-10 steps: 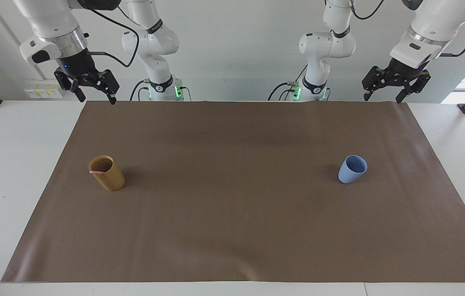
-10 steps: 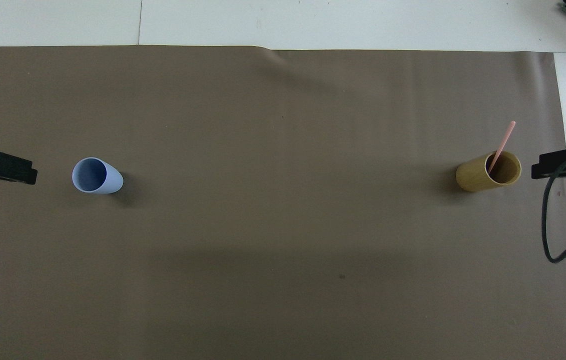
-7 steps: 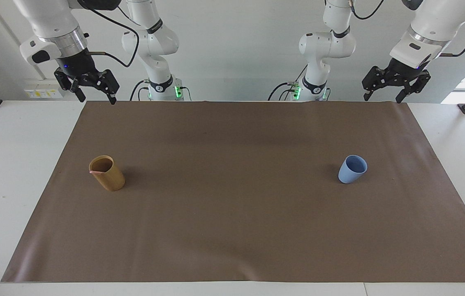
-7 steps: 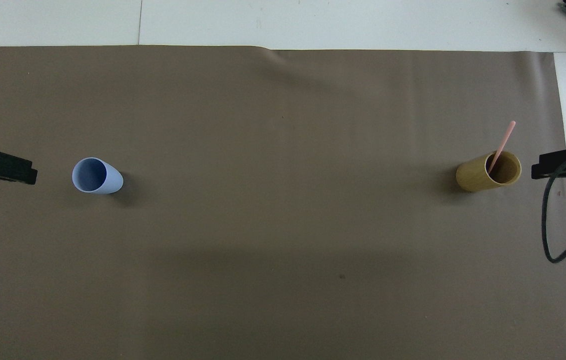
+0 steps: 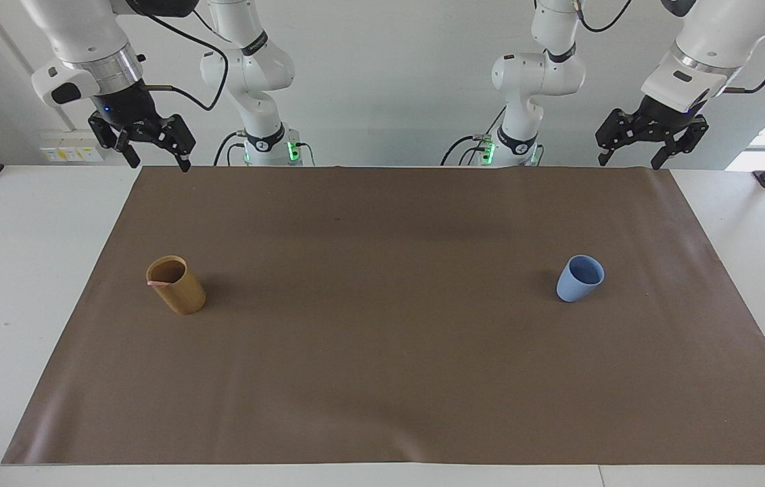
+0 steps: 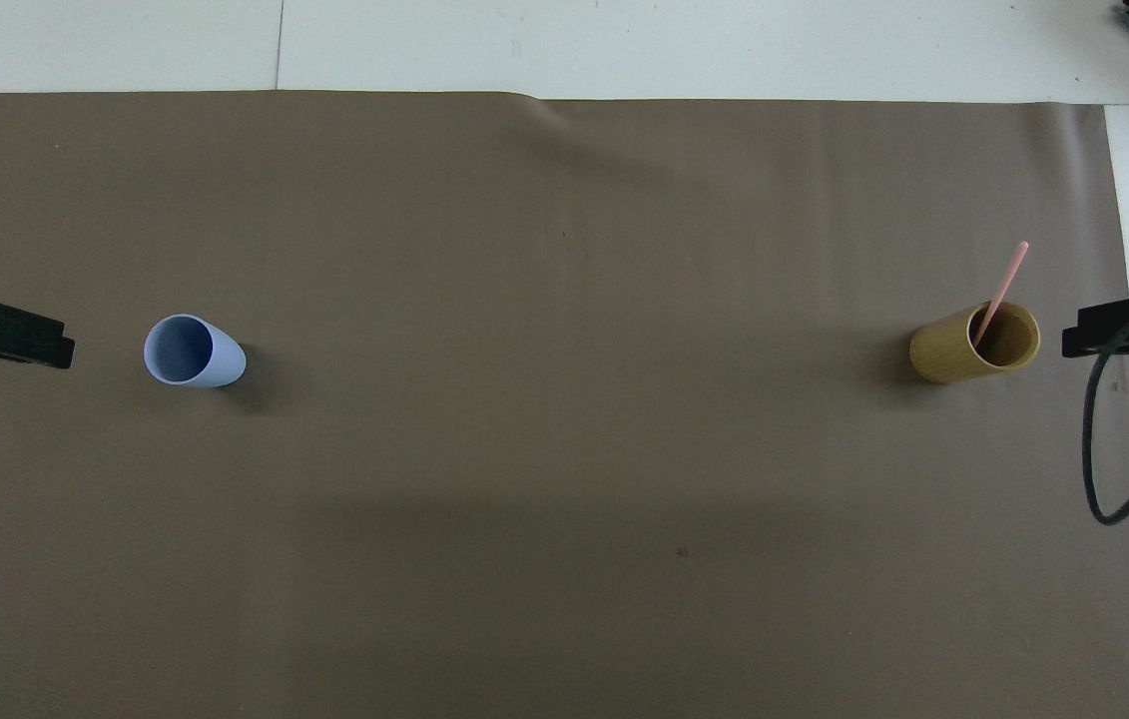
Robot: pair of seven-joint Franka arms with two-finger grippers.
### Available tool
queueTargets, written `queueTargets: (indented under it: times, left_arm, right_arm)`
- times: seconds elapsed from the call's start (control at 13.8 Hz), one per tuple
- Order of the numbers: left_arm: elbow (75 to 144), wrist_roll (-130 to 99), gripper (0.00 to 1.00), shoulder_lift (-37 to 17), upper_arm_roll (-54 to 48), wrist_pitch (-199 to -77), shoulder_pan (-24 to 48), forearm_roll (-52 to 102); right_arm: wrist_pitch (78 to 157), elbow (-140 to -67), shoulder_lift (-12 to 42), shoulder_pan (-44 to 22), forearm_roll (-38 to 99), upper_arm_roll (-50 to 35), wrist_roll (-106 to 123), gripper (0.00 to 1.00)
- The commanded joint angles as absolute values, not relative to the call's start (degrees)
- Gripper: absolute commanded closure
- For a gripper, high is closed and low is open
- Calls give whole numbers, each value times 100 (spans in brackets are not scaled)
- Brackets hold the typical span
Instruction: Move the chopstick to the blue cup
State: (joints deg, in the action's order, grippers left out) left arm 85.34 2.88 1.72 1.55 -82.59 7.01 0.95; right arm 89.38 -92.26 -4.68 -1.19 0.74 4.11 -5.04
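A pale pink chopstick [image 6: 1003,283] stands tilted in the tan wooden-looking cup [image 5: 177,285] at the right arm's end of the mat; in the facing view only its pink tip [image 5: 155,284] shows at the rim. The blue cup [image 5: 580,279] stands upright and looks empty at the left arm's end, and it also shows in the overhead view [image 6: 193,352]. My right gripper [image 5: 157,161] hangs open and empty, raised over the middle of the mat's edge at its own end. My left gripper [image 5: 629,161] hangs open and empty over the middle of the mat's side at its own end.
A brown mat [image 5: 382,352] covers most of the white table [image 5: 17,270]. The right arm's black cable [image 6: 1098,469] loops down beside the mat's edge near the tan cup [image 6: 973,345].
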Motion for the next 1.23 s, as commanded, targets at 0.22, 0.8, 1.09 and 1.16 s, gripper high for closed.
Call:
queueTargets:
  times: [0.22, 0.8, 1.09, 1.16]
  left_arm:
    - [8666, 316, 0, 308, 141, -8227, 659, 79]
    - [8666, 316, 0, 308, 141, -8227, 659, 79]
    - [8666, 316, 0, 308, 141, -8227, 659, 79]
    - [8666, 308, 0, 308, 141, -8227, 659, 79]
  right_arm:
    - [8842, -9255, -554, -70, 88, 404, -466, 0]
    - [8710, -9264, -571, -70, 88, 404, -466, 0]
    - [8710, -9264, -571, -70, 88, 404, -466, 0]
    - [8710, -9264, -571, -62, 88, 404, -466, 0]
